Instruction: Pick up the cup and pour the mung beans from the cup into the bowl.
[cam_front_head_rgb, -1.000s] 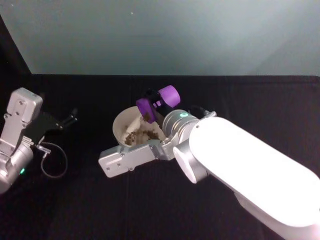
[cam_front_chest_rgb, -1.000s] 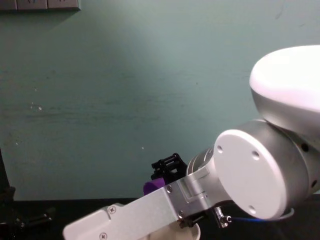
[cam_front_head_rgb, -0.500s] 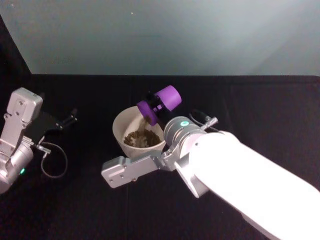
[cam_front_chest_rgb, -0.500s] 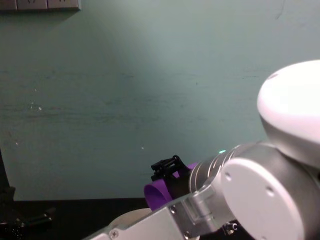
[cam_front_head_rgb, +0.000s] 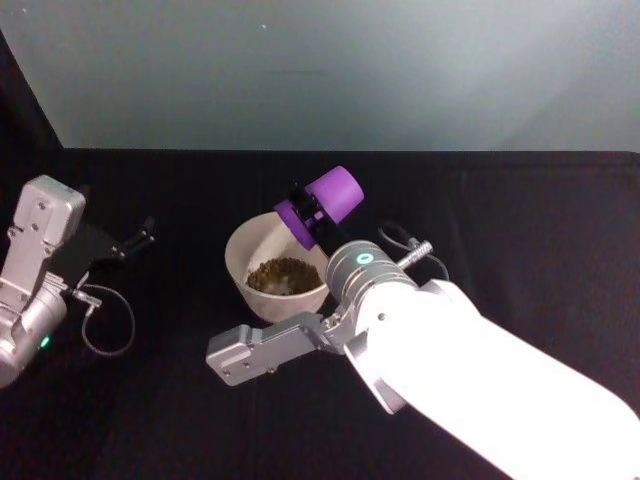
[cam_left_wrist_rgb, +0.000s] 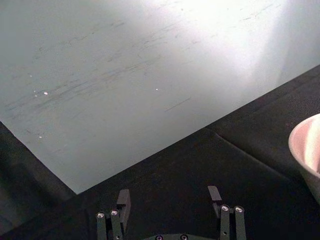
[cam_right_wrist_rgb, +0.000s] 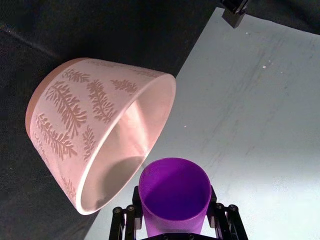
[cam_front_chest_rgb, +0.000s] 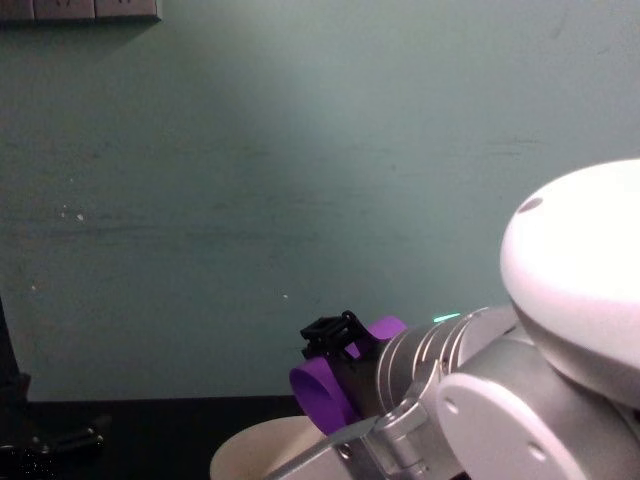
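Cup (cam_front_head_rgb: 322, 204) is clamped in my right gripper (cam_front_head_rgb: 306, 201), a finger pressed to each side of its purple wall, as the right wrist view shows (cam_right_wrist_rgb: 174, 196). I hold it tipped steeply, mouth turned down toward the bowl (cam_front_head_rgb: 238, 252) and base raised. It hangs over the bowl's far rim, on the side toward my right arm. In the chest view the cup (cam_front_chest_rgb: 318, 398) sits partly across the cream rim (cam_front_chest_rgb: 248, 456), with no gap between them. Mung beans (cam_front_head_rgb: 282, 274) lie in a brown heap at the bottom of the bowl. From my right wrist the cup's inside looks plain purple, though its deepest part is shaded and I cannot be sure of it. The bowl's outer wall (cam_right_wrist_rgb: 65, 110) carries a leaf pattern. My left gripper (cam_front_head_rgb: 135, 240) hovers above the black table (cam_front_head_rgb: 500, 200) at the left side, well apart from the bowl. Its fingers (cam_left_wrist_rgb: 121, 200) stand spread with nothing between them.
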